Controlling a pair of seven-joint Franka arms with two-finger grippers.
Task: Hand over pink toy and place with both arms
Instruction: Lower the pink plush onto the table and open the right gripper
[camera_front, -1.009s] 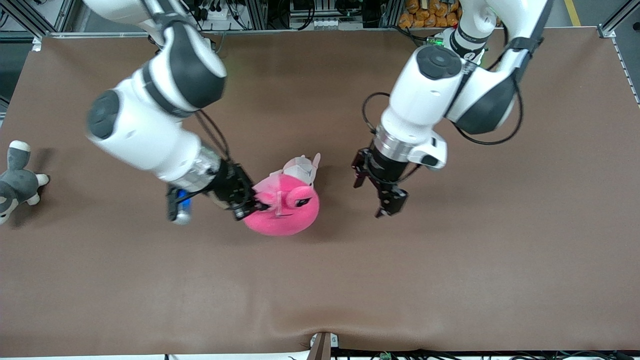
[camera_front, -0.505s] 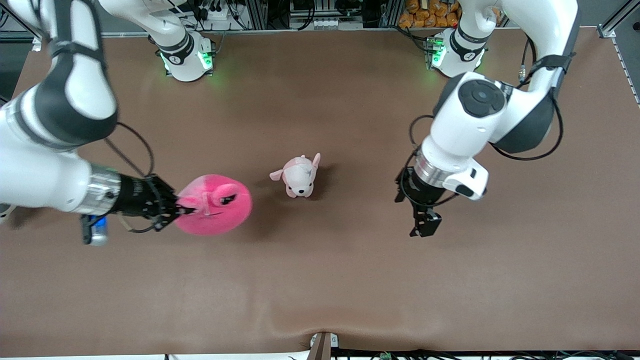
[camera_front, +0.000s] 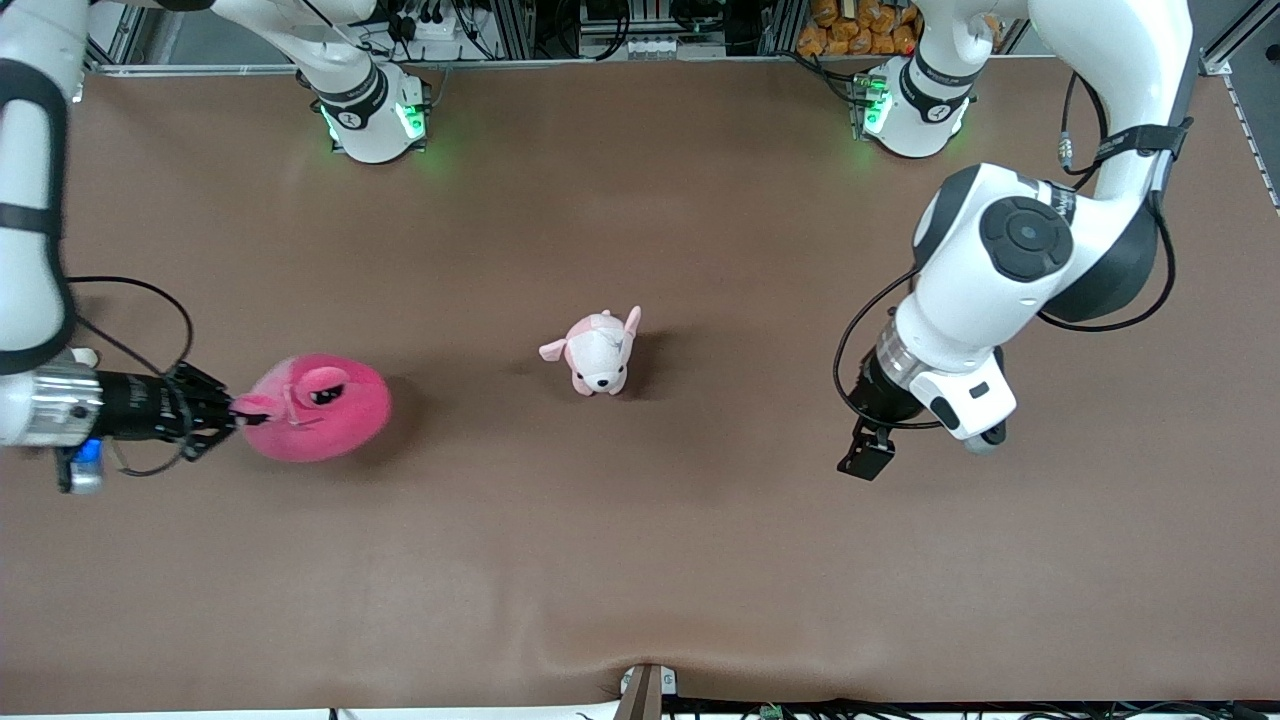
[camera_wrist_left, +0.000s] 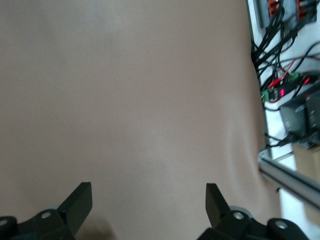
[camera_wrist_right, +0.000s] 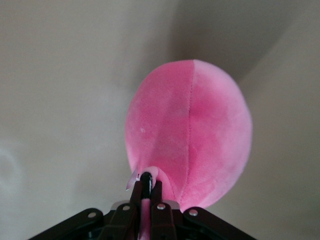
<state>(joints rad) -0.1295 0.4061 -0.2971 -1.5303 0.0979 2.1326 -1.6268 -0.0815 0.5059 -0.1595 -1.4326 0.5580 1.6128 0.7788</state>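
The round hot-pink plush toy (camera_front: 315, 407) hangs from the right gripper (camera_front: 232, 408), pinched tight by what looks like an ear, over the brown counter (camera_front: 640, 560) toward the right arm's end. The left gripper (camera_front: 868, 455) hovers spread wide and empty toward the left arm's end, well apart. A small pale pink-and-white puppy plush (camera_front: 598, 352) lies between them.

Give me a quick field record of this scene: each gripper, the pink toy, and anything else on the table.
right gripper: shut on an ear of the pink toy, over the right arm's end of the table
left gripper: open, empty, over bare table at the left arm's end
pink toy: hanging from the right gripper
puppy plush: lying mid-table, untouched
handover: not under way, grippers apart
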